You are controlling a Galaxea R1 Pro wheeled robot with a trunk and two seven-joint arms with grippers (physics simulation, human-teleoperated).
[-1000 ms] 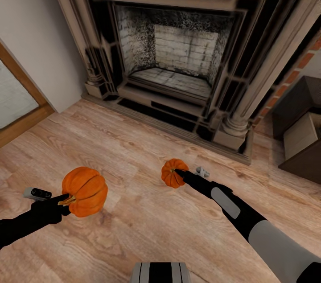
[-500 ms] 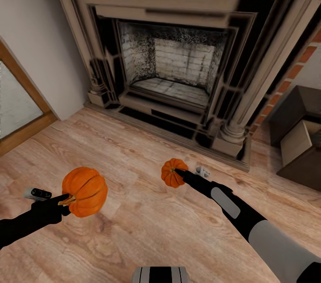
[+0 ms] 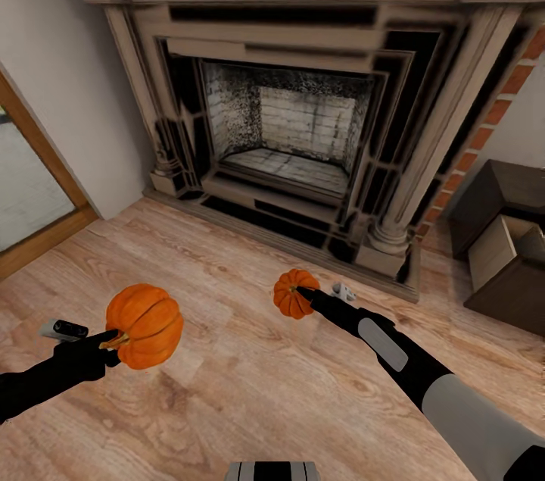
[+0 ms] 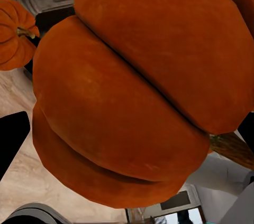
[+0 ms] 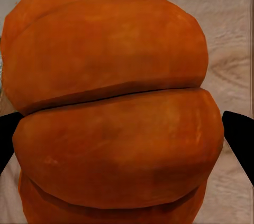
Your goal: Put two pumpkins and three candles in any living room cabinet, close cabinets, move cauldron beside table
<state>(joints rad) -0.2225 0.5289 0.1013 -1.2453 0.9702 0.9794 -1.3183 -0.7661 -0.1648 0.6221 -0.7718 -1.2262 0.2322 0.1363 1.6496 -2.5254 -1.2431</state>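
Two orange ribbed pumpkins are held above the wooden floor in front of a fireplace. My left gripper (image 3: 113, 338) is shut on the larger-looking pumpkin (image 3: 145, 325), which bulges between the black fingers (image 4: 10, 139) in the left wrist view (image 4: 137, 97). My right gripper (image 3: 303, 294) is shut on the other pumpkin (image 3: 291, 294), seen close up between its fingers (image 5: 241, 139) in the right wrist view (image 5: 114, 108). That second pumpkin (image 4: 15, 34) also shows past the first one. The dark brown cabinet (image 3: 492, 197) stands at the right edge with a pale drawer (image 3: 503, 238) pulled out.
A large stone fireplace (image 3: 295, 125) with a raised hearth and columns fills the wall ahead. A wood-framed glass door (image 3: 30, 185) is at the left. A brick strip (image 3: 492, 117) runs beside the fireplace. Bare plank floor (image 3: 250, 390) lies around me.
The camera has moved, so the fireplace and cabinet sit lower in the picture and more of the mantel shows. Both arms still hold their pumpkins the same way.
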